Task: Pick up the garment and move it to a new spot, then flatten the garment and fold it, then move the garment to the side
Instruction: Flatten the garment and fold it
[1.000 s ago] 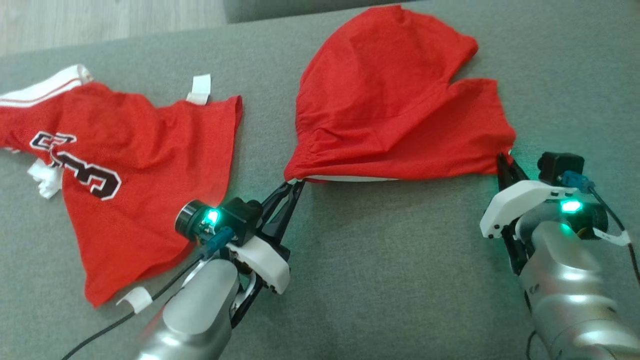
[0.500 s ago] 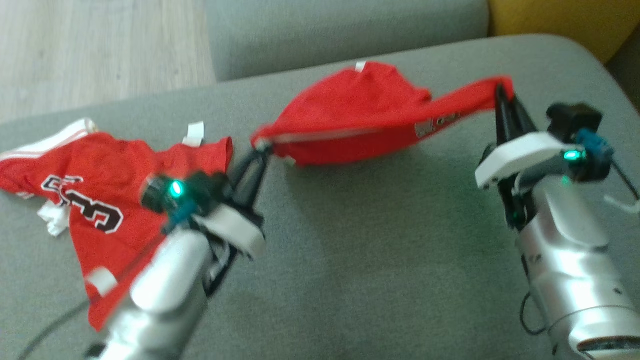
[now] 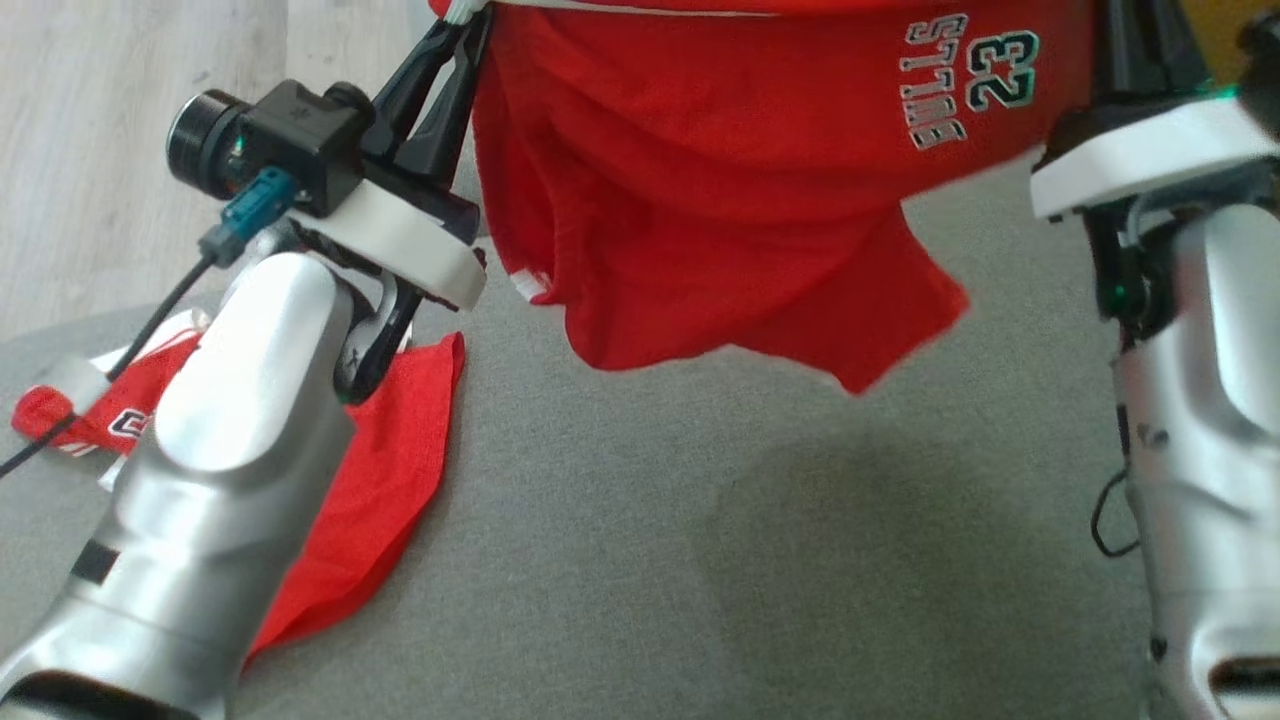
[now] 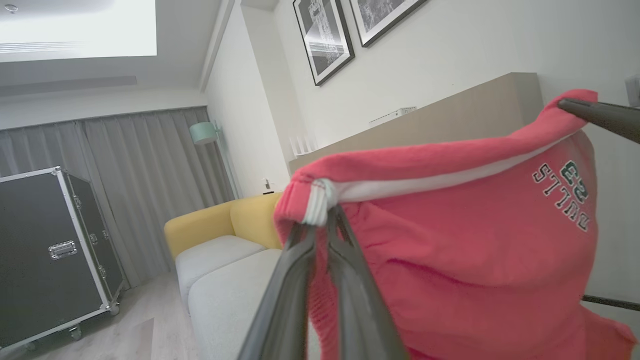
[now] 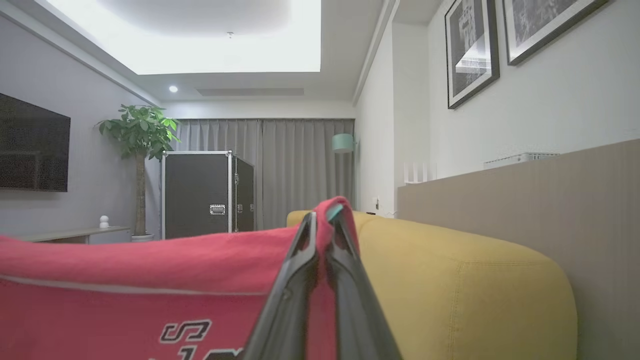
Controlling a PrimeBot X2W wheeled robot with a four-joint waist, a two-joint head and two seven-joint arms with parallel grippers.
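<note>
Head view: the red Bulls shorts (image 3: 720,180) hang in the air, stretched by the waistband between the two arms. The left gripper (image 3: 465,25) pinches one waistband corner, and the right gripper (image 3: 1135,30), partly cut off by the frame's top edge, stands at the other. The leg hems dangle above the grey sofa seat (image 3: 700,560) without touching it. A second red jersey (image 3: 390,470) lies on that seat under the left forearm.

Left wrist view: the left fingers are clenched on the gathered white-striped end of the waistband. The tip of one right finger bites the far corner, a hold the head view crops. The "BULLS 23" print reads upside down here.

Right wrist view: the right fingers are clamped on a small fold of red cloth, with a yellow sofa (image 5: 450,280) behind. The seat and the jersey are out of frame.

Both grips look thin. If the arms spread further, the elastic could likely slide out of one pinch and drop the shorts in a heap. If they are lowered too far left, the hems could land on the jersey and drag it along.
</note>
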